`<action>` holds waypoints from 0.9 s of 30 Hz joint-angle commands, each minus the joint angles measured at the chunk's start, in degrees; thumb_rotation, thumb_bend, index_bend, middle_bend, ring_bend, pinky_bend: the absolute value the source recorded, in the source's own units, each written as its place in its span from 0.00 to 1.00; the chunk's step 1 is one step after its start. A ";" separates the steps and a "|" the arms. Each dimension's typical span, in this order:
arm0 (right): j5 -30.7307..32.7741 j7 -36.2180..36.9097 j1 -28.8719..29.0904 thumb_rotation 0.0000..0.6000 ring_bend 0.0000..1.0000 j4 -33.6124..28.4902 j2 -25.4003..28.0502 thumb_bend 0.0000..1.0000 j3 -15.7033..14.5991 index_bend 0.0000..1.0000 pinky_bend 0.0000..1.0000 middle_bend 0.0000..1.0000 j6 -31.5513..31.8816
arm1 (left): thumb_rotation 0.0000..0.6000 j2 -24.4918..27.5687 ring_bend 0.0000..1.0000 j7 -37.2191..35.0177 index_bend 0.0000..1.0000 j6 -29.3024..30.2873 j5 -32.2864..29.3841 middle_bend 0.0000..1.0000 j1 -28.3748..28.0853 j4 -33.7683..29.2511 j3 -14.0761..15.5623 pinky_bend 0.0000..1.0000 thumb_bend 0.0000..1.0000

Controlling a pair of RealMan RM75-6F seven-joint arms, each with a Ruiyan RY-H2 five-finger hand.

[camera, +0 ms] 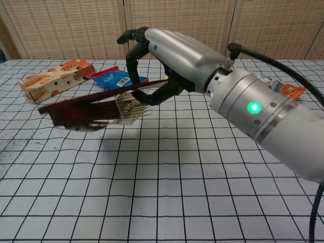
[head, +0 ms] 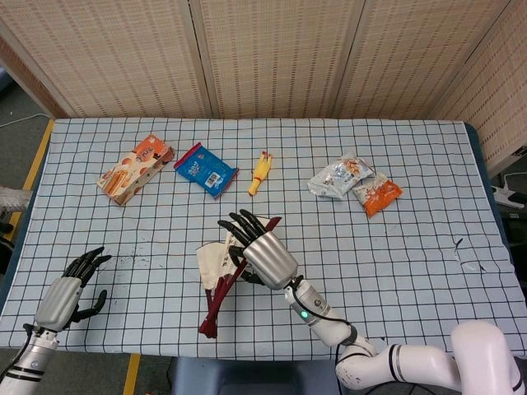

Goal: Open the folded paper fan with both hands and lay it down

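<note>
My right hand (head: 262,248) holds the paper fan (head: 216,280) above the middle front of the table. The fan has dark red ribs and a cream paper leaf, and it is only slightly spread. In the chest view the right hand (camera: 172,55) grips the fan (camera: 93,109) near one end, and the dark ribs stick out to the left, lifted off the cloth. My left hand (head: 70,288) is raised above the front left of the table, fingers apart, holding nothing, well away from the fan.
On the checked tablecloth (head: 395,247) lie an orange snack box (head: 134,169), a blue packet (head: 206,169), a yellow rubber chicken (head: 260,173) and two snack bags (head: 356,183) at the back. A woven screen stands behind the table.
</note>
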 commanded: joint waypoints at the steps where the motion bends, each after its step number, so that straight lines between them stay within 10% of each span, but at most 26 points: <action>1: 10.53 -7.01 1.95 1.00 0.00 -8.85 4.04 0.58 5.81 0.73 0.00 0.10 -4.85 | 1.00 -4.84 0.00 -10.95 0.08 -0.24 5.14 0.00 -3.08 4.13 1.72 0.06 0.48; 16: 26.97 -12.80 8.72 1.00 0.00 -9.48 -2.58 0.58 10.92 0.73 0.00 0.10 -3.71 | 1.00 -17.21 0.00 -13.51 0.00 2.24 1.45 0.00 -7.60 4.65 -4.82 0.04 0.45; 27: 28.63 -13.78 11.65 1.00 0.00 -6.94 -5.88 0.58 11.13 0.73 0.00 0.10 -0.95 | 1.00 -18.83 0.00 -15.72 0.05 -0.43 -0.30 0.00 -9.08 0.40 -3.90 0.04 0.44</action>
